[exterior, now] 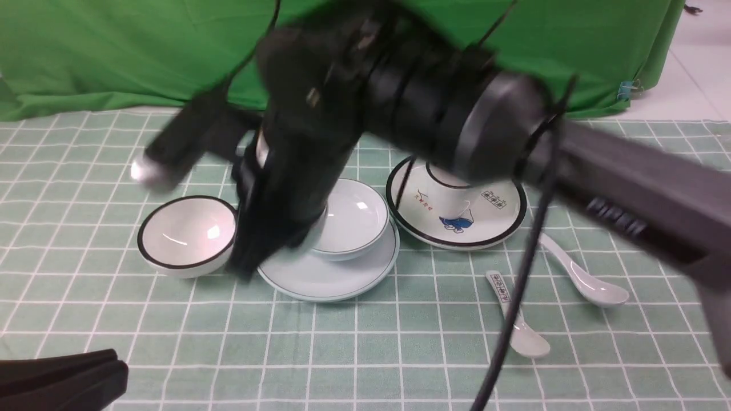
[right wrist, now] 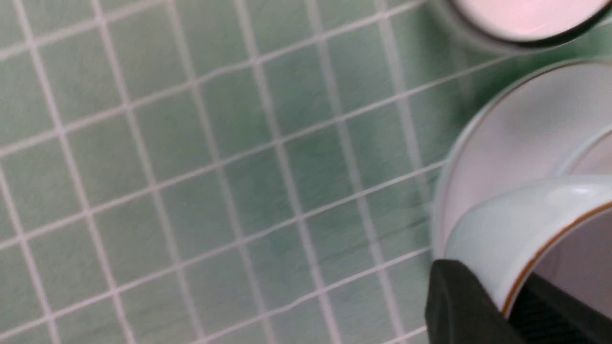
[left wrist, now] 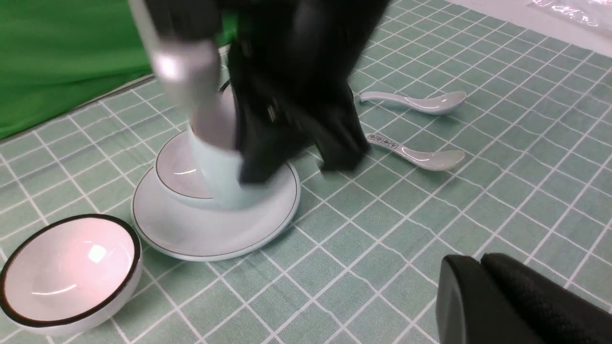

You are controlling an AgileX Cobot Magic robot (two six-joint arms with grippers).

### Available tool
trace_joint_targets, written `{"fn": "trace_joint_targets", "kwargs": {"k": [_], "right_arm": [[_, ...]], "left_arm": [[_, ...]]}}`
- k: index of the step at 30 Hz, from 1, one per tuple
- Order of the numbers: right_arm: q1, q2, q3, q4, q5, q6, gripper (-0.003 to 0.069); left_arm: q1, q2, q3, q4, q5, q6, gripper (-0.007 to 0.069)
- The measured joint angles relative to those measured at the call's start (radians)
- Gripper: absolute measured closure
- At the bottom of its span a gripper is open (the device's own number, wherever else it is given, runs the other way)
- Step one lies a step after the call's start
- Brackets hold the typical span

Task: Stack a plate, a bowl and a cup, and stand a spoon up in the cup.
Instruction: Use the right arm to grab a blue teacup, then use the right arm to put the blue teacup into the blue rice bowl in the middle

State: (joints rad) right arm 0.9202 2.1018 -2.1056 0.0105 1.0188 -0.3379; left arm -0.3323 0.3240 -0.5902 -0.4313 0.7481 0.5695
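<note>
Step in hand: cup onto bowl. The right gripper (right wrist: 507, 306) is pinching the wall of the cup (left wrist: 217, 177) at its rim, holding it at the edge of the bowl (exterior: 357, 214), which is sitting on the plate (exterior: 320, 279); the spoon (exterior: 582, 274) is lying well apart. The next move is calling for centring the cup over the bowl, lowering it upright, then letting go.

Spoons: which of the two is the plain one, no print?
The right-hand spoon; its handle is bare white. The other spoon, nearer the robot, carries dark printed marks.
</note>
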Motion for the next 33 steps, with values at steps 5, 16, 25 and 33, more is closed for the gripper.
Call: {"fn": "trace_joint_targets", "kwargs": {"k": [5,16,25,33], "right_arm": [[-0.127,0.057,-0.018,-0.011,-0.094,0.013,0.0575],[-0.189,0.166,-0.015,0.012,-0.150,0.014,0.0575],[-0.189,0.193,-0.015,0.013,-0.178,0.014,0.0575],[-0.186,0.197,-0.015,0.024,-0.190,0.014,0.0571]], "left_arm": [[0.000,0.000,0.000,0.000,-0.028,0.000,0.0608],[0.000,0.000,0.000,0.003,-0.050,0.000,0.0608],[0.000,0.000,0.000,0.004,-0.055,0.000,0.0608],[0.000,0.000,0.000,0.006,-0.056,0.000,0.0608]]}}
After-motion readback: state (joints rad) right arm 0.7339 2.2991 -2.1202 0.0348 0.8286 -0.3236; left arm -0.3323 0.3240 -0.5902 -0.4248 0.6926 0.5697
